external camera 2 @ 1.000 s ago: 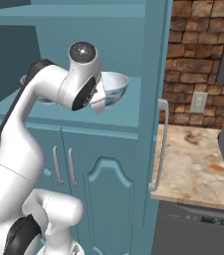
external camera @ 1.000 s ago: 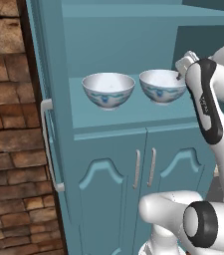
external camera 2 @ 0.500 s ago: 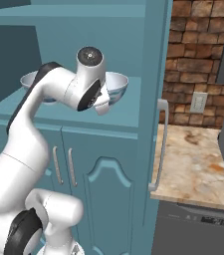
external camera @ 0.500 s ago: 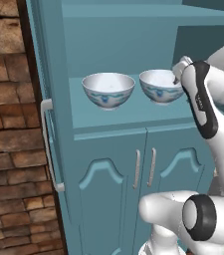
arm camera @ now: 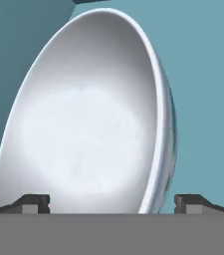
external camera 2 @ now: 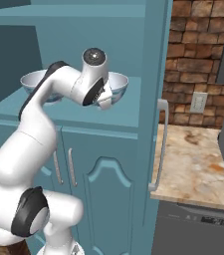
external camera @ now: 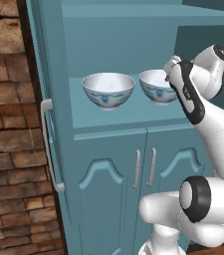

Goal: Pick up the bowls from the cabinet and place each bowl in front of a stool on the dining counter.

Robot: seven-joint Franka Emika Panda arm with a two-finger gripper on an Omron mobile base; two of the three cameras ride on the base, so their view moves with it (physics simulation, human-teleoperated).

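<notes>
Gripper (arm camera: 111, 204) with jaws spread wide hovers at the right bowl (external camera: 156, 85) on the teal cabinet (external camera: 113, 164) shelf; the left bowl (external camera: 108, 90) stands beside it, apart.

Teal cabinet (external camera: 108, 164) with an open shelf recess (external camera: 133, 112) above two arched doors. Sitting upright on that shelf, side by side and a bit apart: two white bowls with blue pattern, left bowl (external camera: 108, 89) and right bowl (external camera: 155, 85), same pair seen from the right base view too.
</notes>
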